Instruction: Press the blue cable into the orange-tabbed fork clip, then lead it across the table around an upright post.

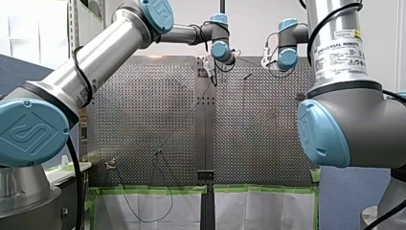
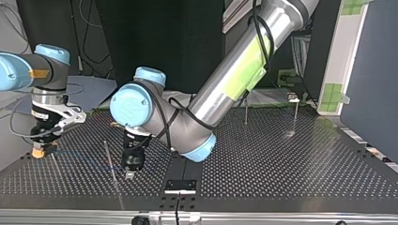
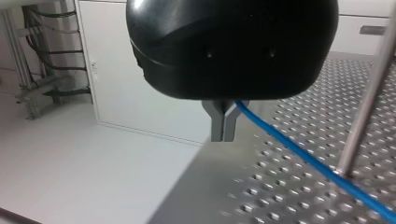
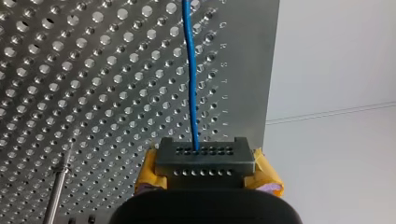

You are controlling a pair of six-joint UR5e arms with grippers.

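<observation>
Blue cable [image 3: 299,151] — thin, smooth, pinched in left claw [image 3: 223,136], perforated metal table [image 3: 261,198].

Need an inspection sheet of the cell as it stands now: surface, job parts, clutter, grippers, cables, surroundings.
Surface: perforated metal table, with a dark plate at its near middle in the top view.
Job's things: blue cable enters a dark holed clip with orange-yellow on both sides; upright posts stand at the top view's right.
Clutter: nothing seen.
Grippers: left gripper shut on the cable, near a post; right gripper over the clip.
Cables: black arm cable along my left arm; thin wires hang off the table's edge.
Surroundings: green tape along that edge; white sheet below.
</observation>
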